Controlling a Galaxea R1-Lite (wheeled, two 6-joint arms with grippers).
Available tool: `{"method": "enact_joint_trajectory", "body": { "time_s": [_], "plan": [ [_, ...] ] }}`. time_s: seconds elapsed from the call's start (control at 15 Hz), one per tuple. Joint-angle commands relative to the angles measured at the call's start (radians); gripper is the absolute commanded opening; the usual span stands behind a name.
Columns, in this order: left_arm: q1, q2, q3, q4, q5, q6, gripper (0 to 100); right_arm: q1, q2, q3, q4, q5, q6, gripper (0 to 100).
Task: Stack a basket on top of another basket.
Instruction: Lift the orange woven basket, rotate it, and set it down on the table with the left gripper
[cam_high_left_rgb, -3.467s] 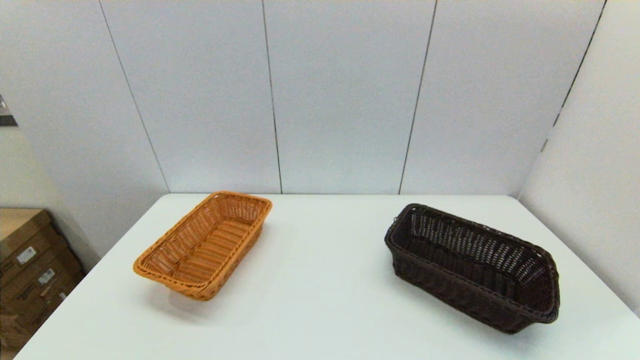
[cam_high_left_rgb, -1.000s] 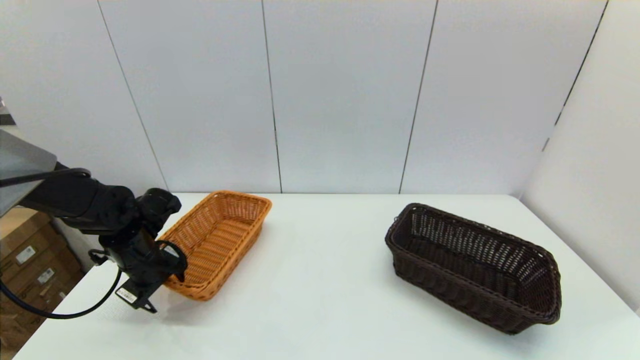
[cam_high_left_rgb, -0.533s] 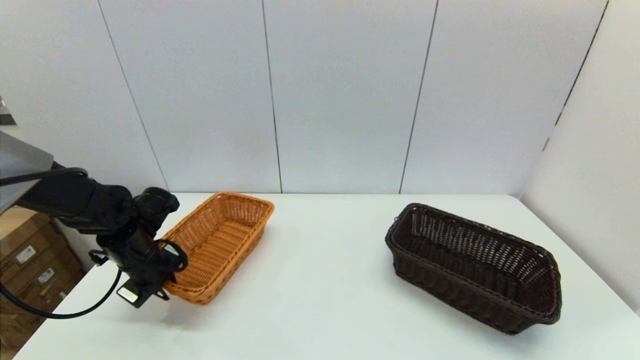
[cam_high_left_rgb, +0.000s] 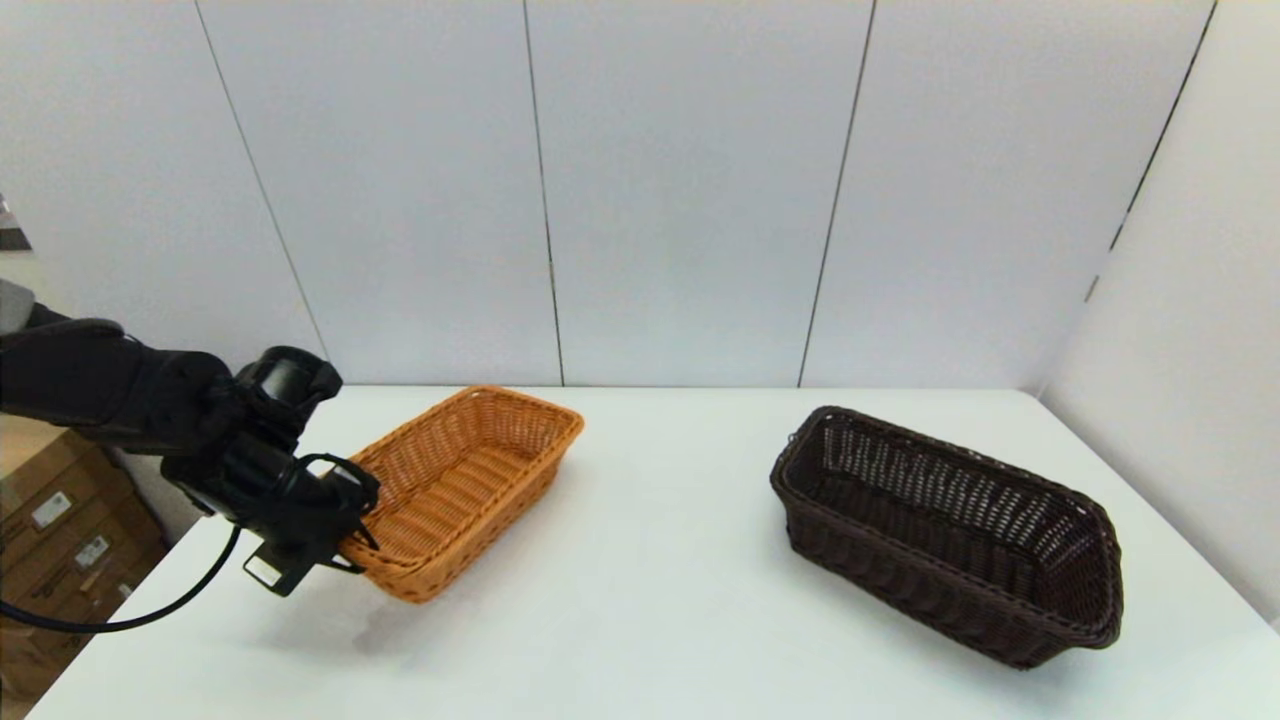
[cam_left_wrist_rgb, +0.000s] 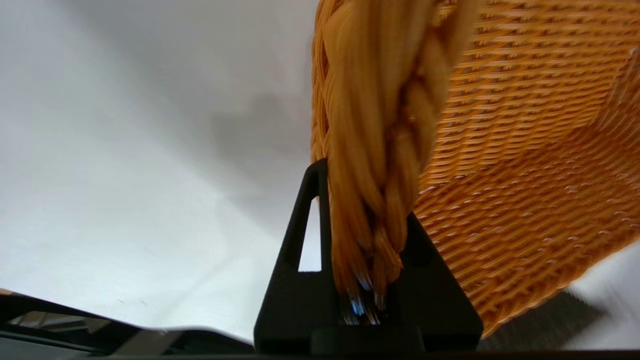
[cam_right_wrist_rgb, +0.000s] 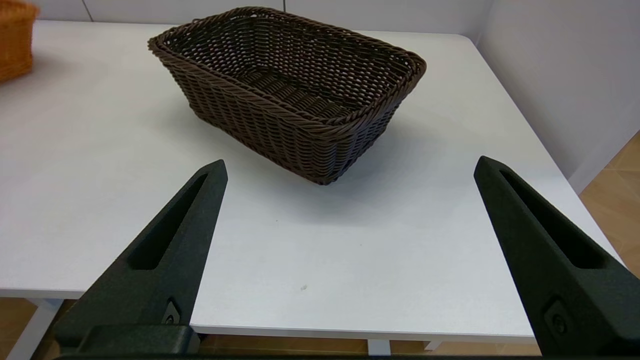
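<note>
Left tool (cam_high_left_rgb: 345, 540) clamps the near braided rim of the one orange basket (cam_high_left_rgb: 470, 480), left of centre; one dark brown basket (cam_high_left_rgb: 945, 530) sits lower right on the table (cam_high_left_rgb: 650, 600). Right tool (cam_right_wrist_rgb: 350, 260) gapes empty.

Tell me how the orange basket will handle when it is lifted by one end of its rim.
The orange basket probably stays stiff: gripped at the rim by the left end effector, its woven wall shows no sag. It likely hangs tilted, held at one end. It seems light, being open weave.
</note>
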Motion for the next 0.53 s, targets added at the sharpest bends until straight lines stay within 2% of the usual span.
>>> {"method": "enact_joint_trajectory", "body": {
  "time_s": [0.07,0.27,0.53],
  "plan": [
    [-0.001,-0.134,0.040,-0.027,-0.064,0.086,0,0.000,0.001,0.000,0.001,0.000,-0.001,100],
    [-0.003,-0.177,0.069,-0.019,-0.077,0.233,0,0.000,0.001,0.000,0.001,0.000,-0.001,100],
    [-0.003,-0.170,0.074,0.061,-0.084,0.512,0,0.000,0.001,0.000,0.001,0.000,-0.002,100]
  ]
}}
